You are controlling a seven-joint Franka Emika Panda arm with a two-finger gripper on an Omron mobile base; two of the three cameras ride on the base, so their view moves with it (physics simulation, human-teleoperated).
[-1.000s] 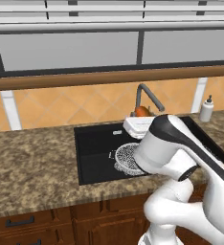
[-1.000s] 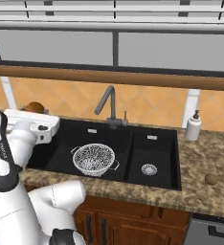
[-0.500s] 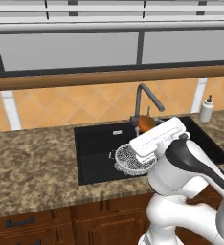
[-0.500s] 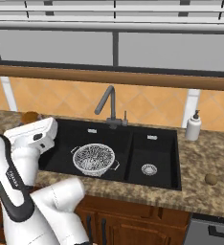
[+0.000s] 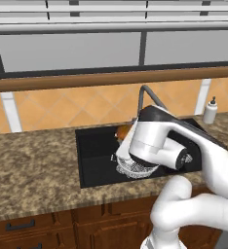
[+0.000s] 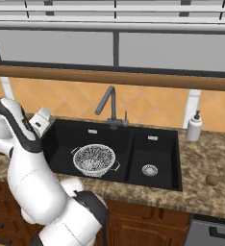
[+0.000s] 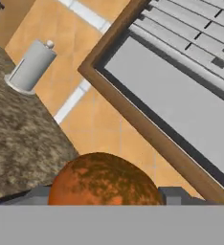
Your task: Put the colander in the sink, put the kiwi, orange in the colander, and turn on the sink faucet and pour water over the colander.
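Arm has swung lower over the sink (image 6: 153, 178) since a second ago, now hiding more of the colander (image 6: 94, 160); gripper (image 7: 106, 203) pinches the orange (image 7: 104, 179) between its fingertips; colander sits in the wide basin; kiwi (image 6: 211, 180) on the counter's right edge.

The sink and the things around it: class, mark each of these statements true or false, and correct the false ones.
1. The colander stands in the wider basin of the sink. True.
2. The kiwi lies in the colander. False: it lies on the counter, right of the sink.
3. Water runs from the faucet. False: no stream shows at the spout.
4. The orange sits between the finger tips of the hand. True.
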